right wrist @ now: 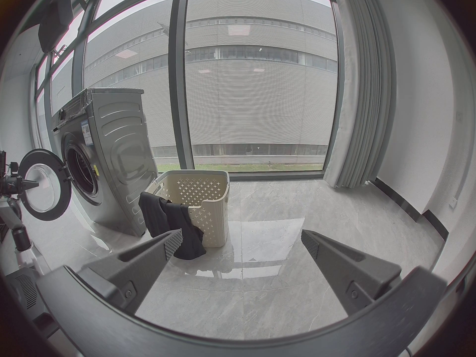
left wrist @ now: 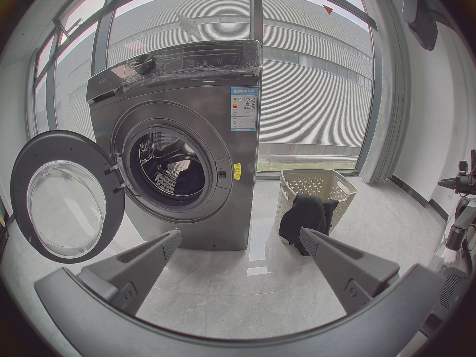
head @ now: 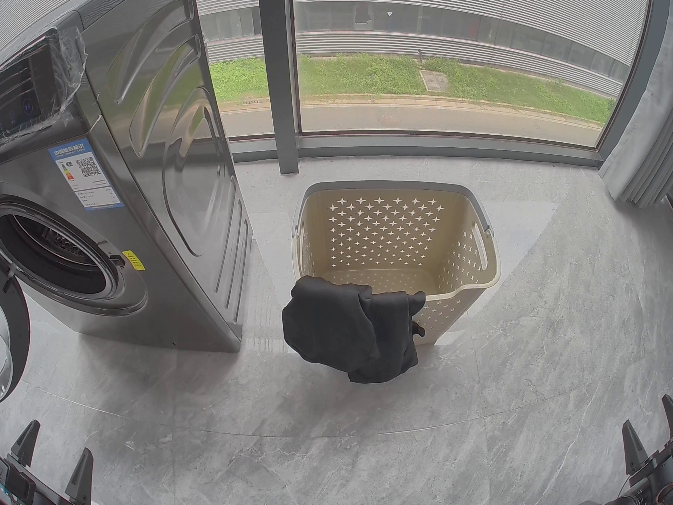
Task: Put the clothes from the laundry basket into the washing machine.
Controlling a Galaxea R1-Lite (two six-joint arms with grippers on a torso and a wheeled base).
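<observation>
We are seeing a black garment [head: 347, 327] draping over the near rim of the laundry basket [head: 382, 229], which is standing on the floor [head: 420, 422] beside the washing machine [head: 182, 177] with its door [left wrist: 64, 194] open. We are holding the left tool [left wrist: 239, 234] and right tool [right wrist: 241, 234] wide, both empty.

Black garment [head: 350, 327], cream laundry basket [head: 382, 233] with star-shaped holes, dark grey washing machine [head: 189, 177], grey marbled floor [head: 420, 429]
</observation>
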